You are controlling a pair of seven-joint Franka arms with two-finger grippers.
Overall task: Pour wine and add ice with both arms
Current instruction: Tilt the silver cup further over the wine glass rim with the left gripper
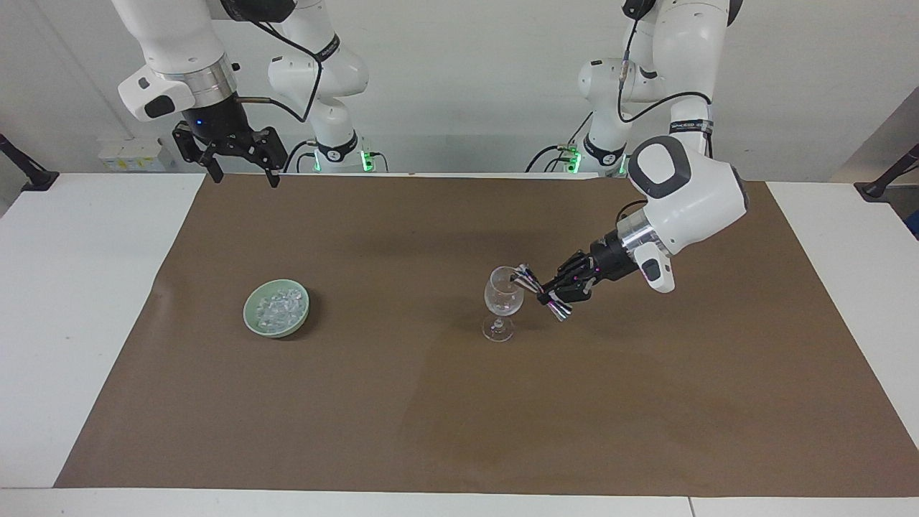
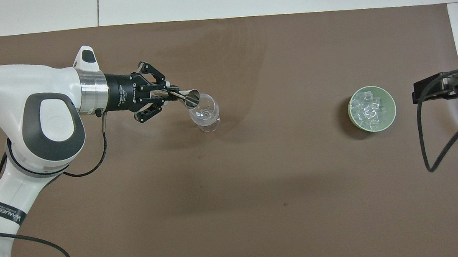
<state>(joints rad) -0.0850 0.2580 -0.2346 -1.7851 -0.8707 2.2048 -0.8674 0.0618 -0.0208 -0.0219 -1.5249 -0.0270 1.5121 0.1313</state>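
A clear stemmed wine glass (image 1: 502, 298) stands upright on the brown mat; it also shows in the overhead view (image 2: 205, 114). My left gripper (image 1: 543, 292) is shut on a metal jigger (image 1: 526, 278) and holds it tilted, mouth at the glass's rim; the jigger (image 2: 192, 98) and the gripper (image 2: 168, 96) show from above too. The ice (image 1: 281, 304) lies in a pale green bowl (image 1: 249, 314) toward the right arm's end, also seen from above (image 2: 368, 109). My right gripper (image 1: 244, 176) waits, open and empty, in the air over the mat's right end.
A brown mat (image 1: 431, 416) covers most of the white table (image 1: 79, 301). The bowl's rim (image 2: 393, 106) lies beside the right gripper's black body (image 2: 433, 88) in the overhead view. A black cable (image 2: 428, 143) hangs from the right arm.
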